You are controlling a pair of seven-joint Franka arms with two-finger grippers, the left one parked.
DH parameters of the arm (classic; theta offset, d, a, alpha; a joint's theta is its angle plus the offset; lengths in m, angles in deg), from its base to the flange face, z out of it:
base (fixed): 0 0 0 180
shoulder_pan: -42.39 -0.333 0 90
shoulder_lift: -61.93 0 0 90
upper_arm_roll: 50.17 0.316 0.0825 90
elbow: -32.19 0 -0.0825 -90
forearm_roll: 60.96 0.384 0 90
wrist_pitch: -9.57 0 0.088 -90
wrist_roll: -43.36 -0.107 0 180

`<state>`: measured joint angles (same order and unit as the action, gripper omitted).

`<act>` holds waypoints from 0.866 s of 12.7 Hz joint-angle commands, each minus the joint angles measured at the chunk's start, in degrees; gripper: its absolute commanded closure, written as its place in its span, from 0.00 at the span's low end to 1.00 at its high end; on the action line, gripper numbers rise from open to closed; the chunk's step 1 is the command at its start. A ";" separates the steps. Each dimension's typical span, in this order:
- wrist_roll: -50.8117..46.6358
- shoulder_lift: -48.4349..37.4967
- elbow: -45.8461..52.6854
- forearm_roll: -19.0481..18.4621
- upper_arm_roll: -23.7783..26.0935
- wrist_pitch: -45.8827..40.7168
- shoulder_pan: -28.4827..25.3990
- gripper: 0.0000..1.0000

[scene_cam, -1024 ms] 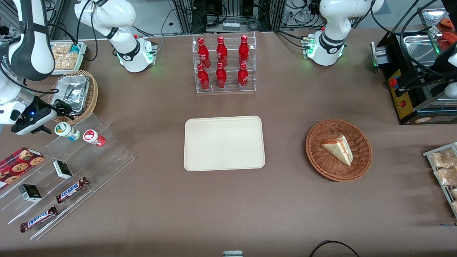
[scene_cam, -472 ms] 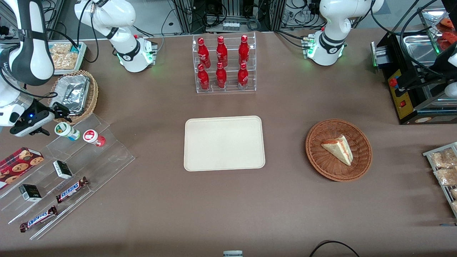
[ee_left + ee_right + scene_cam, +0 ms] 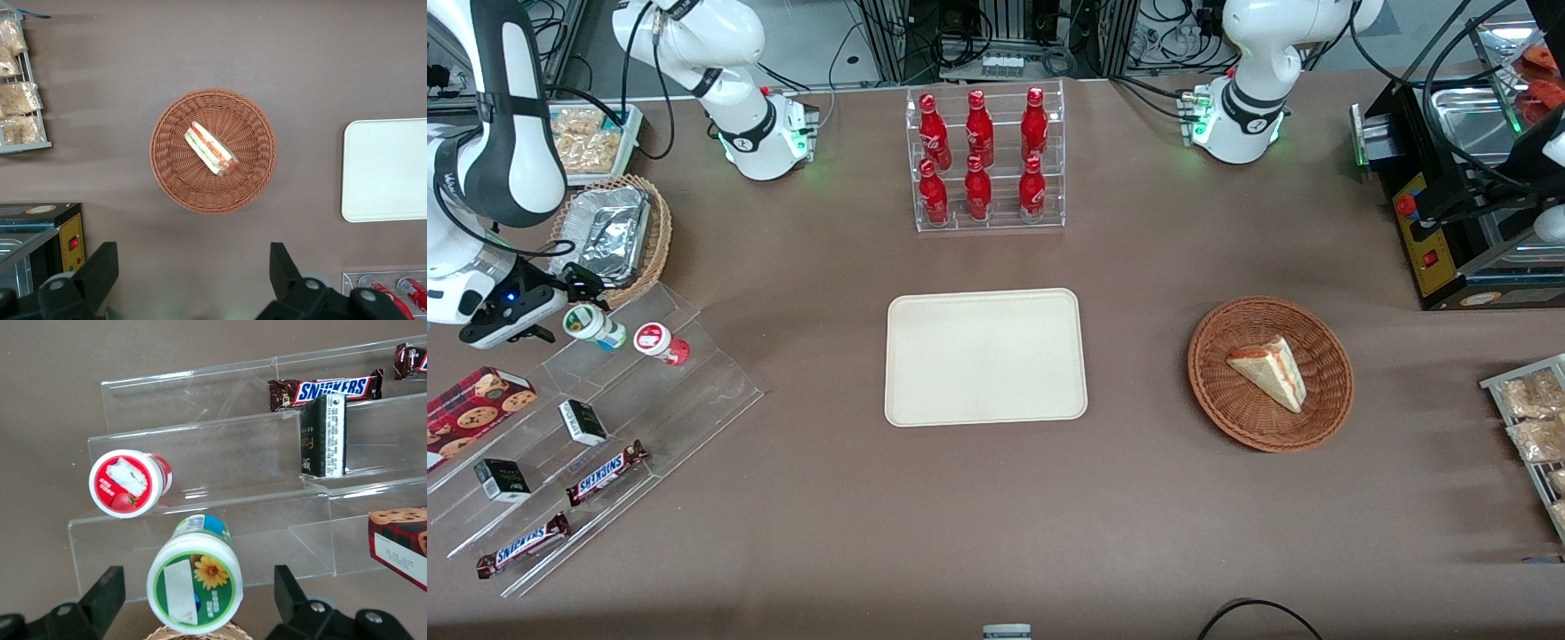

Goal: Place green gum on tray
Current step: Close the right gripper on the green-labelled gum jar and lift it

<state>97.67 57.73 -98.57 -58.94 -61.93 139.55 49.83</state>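
Nearest my front camera I see two Snickers bars point(image 3: 607, 472) on the low steps of a clear acrylic stepped stand point(image 3: 694, 391), with small dark boxes point(image 3: 583, 421) a step higher and a red cookie box point(image 3: 476, 402) beside them. On the top step the green gum point(image 3: 592, 325) lies tilted, lid toward the camera, just beside the red-lidded canister point(image 3: 660, 342) and apart from it.

My gripper point(image 3: 547, 300) hangs well above the green gum, at the working arm's end of the table. In the right wrist view its two fingers point(image 3: 100, 593) stand wide apart, one on each side of the green lid point(image 3: 195, 583), holding nothing.

The tray point(image 3: 986, 356) lies bare at mid-table, well apart from the gum. Toward the parked arm's end is a wicker basket point(image 3: 1270, 373) holding a sandwich wedge point(image 3: 1269, 372). Farther off stands a rack of red bottles point(image 3: 984, 158).
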 commanded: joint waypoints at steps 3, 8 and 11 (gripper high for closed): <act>0.09 -0.19 -0.63 -0.44 -0.02 0.53 0.29 0.02; 0.18 -0.11 -0.63 -0.44 -0.02 0.36 0.29 0.17; 0.18 -0.11 -0.63 -0.44 -0.02 0.36 0.11 0.92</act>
<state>97.66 57.86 -98.60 -58.94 -61.92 139.50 49.83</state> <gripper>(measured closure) 0.392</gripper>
